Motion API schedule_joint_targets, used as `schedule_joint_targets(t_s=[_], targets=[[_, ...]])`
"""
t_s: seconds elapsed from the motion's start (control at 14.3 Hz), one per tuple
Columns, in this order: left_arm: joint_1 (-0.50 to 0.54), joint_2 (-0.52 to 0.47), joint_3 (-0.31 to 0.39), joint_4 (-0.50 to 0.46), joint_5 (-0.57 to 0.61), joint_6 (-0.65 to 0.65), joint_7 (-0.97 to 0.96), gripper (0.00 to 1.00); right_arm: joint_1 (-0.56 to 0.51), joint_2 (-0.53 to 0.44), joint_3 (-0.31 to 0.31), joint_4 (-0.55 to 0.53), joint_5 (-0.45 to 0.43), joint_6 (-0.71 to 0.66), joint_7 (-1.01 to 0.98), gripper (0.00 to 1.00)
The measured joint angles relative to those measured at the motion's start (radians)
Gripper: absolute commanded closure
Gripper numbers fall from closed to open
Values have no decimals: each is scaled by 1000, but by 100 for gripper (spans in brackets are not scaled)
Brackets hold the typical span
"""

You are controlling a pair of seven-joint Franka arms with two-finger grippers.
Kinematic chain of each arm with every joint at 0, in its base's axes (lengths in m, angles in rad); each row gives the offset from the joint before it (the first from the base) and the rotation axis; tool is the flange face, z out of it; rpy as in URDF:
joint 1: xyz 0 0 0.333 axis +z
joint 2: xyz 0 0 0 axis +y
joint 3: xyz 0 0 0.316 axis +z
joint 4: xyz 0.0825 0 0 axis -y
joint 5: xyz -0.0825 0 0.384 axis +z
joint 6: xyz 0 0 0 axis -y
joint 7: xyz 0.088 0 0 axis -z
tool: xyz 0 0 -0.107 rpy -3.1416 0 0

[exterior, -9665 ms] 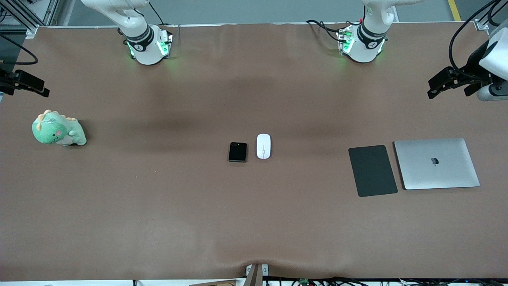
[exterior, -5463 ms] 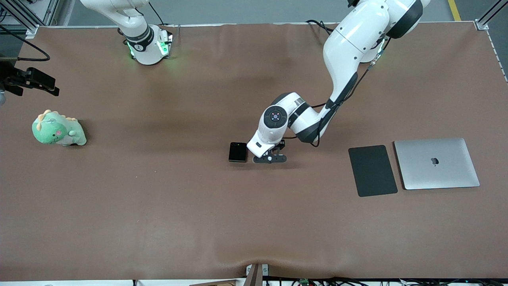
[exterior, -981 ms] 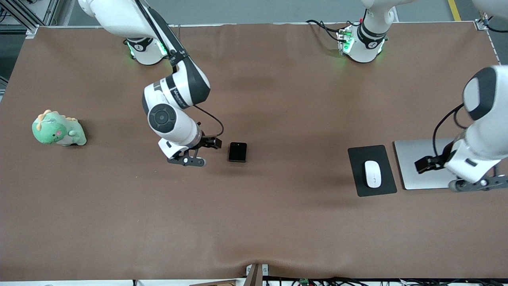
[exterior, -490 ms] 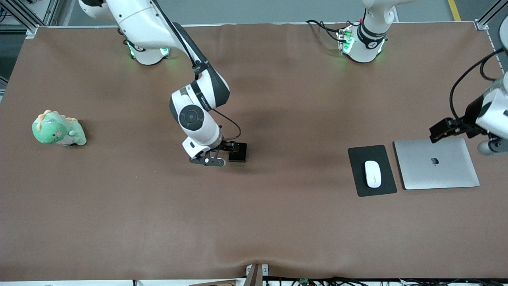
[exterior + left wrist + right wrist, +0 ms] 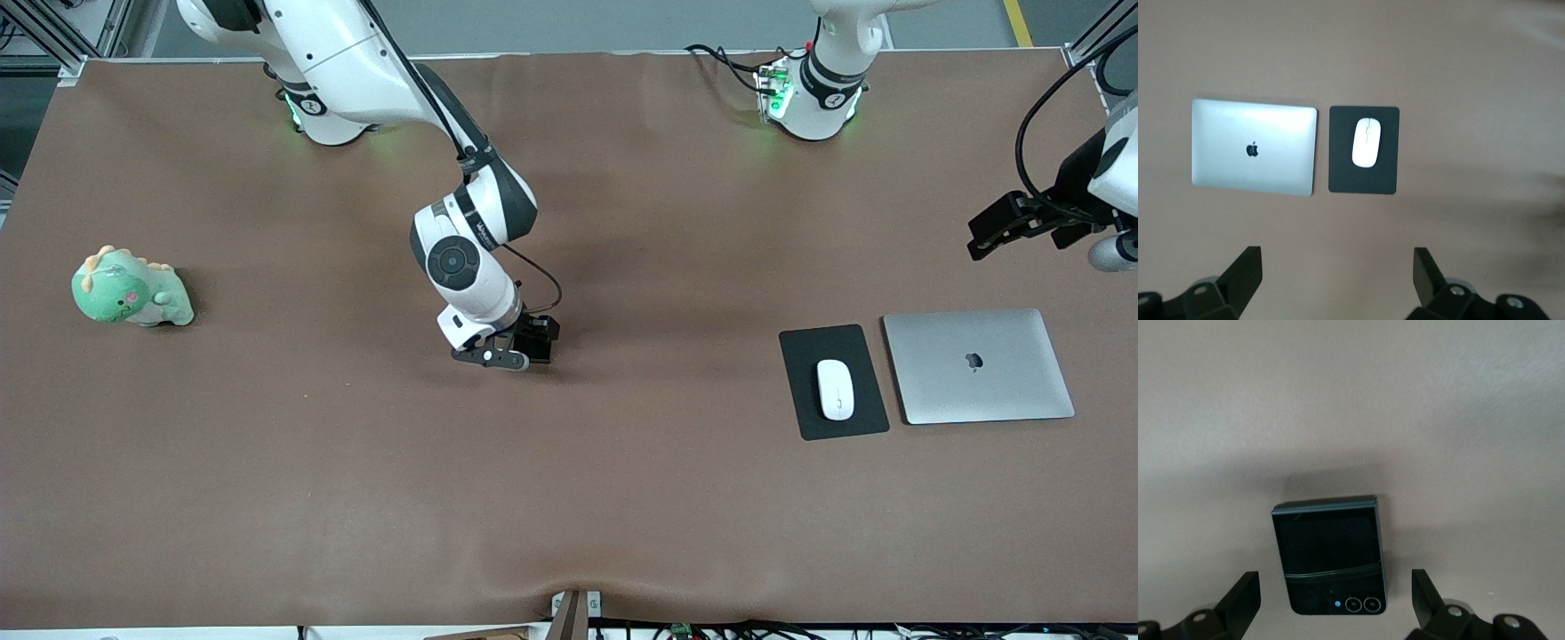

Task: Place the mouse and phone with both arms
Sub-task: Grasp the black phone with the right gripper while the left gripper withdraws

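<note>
The phone (image 5: 1331, 555) lies flat on the brown table (image 5: 267, 462) near the table's middle, with the right gripper (image 5: 1335, 603) directly over it, fingers (image 5: 1243, 599) spread wide on either side of the phone's edges and not touching it. In the front view the right gripper (image 5: 520, 342) covers most of the phone.

Taking the phone as the landmark: toward the left arm's end of the table, well apart from it, the mouse (image 5: 835, 389) rests on the dark mat (image 5: 811, 418), with a closed silver laptop (image 5: 978, 365) just beside the mat. The left gripper (image 5: 1009, 224) hangs up over that end of the table with its fingers (image 5: 1241, 273) wide apart, holding nothing; that arm is still drawing back. Toward the right arm's end, well apart from the phone, sits a green plush dinosaur (image 5: 131, 292).

Broad bare brown surface lies around the phone, nearer the front camera and toward both ends. The covering is smooth with slight ripples.
</note>
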Motion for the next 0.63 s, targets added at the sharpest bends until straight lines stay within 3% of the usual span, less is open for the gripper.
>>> schedule_joint_targets(t_s=[0.21, 0.56, 0.63], targets=[[-49, -35, 72, -45, -21, -3, 3, 0, 13, 22, 0, 6, 0, 2, 1, 0], [-59, -49, 74, -54, -23, -27, 7, 0, 31, 71, 0, 44, 0, 9, 22, 0], [-60, -49, 74, -55, -23, -27, 7, 0, 33, 78, 0, 49, -2, 12, 23, 5]])
